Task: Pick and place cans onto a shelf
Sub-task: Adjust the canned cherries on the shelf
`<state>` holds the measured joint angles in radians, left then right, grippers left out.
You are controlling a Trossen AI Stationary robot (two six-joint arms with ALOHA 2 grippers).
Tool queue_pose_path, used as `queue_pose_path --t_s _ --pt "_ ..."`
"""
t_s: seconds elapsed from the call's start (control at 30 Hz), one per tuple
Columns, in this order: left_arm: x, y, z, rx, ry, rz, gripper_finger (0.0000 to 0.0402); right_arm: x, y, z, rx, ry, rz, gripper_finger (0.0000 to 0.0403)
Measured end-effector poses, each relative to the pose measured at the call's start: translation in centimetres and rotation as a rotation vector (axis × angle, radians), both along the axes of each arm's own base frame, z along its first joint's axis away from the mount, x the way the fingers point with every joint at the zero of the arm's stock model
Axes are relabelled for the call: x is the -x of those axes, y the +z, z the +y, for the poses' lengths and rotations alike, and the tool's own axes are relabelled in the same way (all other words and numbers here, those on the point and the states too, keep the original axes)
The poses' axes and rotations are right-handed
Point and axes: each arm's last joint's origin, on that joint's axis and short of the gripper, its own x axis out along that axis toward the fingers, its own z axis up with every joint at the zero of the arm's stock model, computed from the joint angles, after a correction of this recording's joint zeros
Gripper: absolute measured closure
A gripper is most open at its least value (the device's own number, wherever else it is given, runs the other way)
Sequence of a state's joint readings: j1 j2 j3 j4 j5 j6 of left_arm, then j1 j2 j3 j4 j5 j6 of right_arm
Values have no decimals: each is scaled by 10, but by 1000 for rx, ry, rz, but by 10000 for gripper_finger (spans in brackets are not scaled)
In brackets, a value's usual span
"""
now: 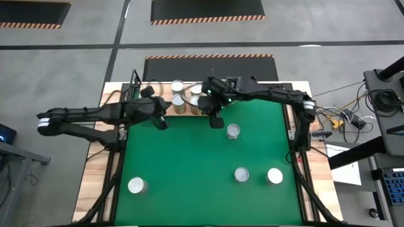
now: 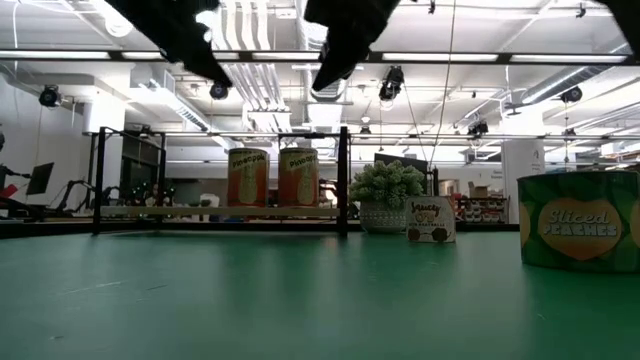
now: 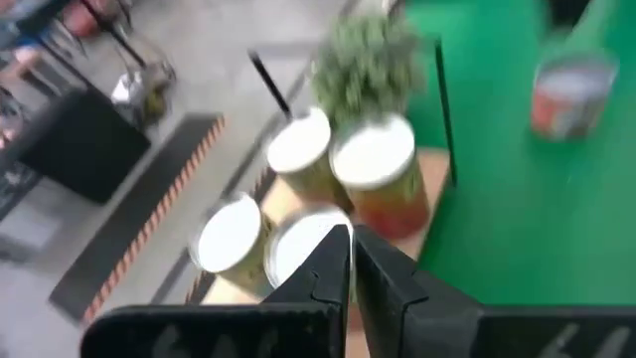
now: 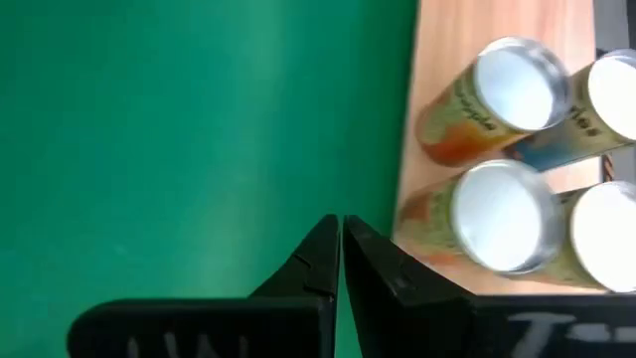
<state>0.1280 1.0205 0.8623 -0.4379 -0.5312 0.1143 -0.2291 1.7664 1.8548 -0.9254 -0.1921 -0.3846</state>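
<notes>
Green matting (image 1: 189, 170) covers the table, and at its far edge four cans (image 4: 502, 214) stand bunched on the pale wooden shelf (image 4: 437, 60) beside a spiky plant (image 3: 370, 62). Four more cans rest apart on the mat, one (image 1: 233, 131) near the shelf and three nearer the front. My left gripper (image 3: 351, 261) and right gripper (image 4: 341, 251) hover by the shelf, each with its fingers pressed together on nothing.
</notes>
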Motion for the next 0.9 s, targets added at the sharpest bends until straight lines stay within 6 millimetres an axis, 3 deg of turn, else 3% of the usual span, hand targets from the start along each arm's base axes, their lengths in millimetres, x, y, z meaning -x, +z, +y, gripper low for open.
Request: queue_pose_path --t_s 0.13,0.27,0.53,0.73,0.9 --pt "-15 -12 10 10 -26 115 402 19 -11 17 -22 -13 -63 394" --pt "-28 -10 29 50 -112 188 402 38 -25 31 -36 -21 -137 394" --pt "-45 4 86 86 -137 298 402 75 -57 48 -73 -35 -278 394" --pt "-52 -3 133 191 -106 321 402 97 -62 51 -56 -28 -436 394" --pt "-56 -14 160 232 -49 353 402 107 -61 52 -25 -8 -497 394"
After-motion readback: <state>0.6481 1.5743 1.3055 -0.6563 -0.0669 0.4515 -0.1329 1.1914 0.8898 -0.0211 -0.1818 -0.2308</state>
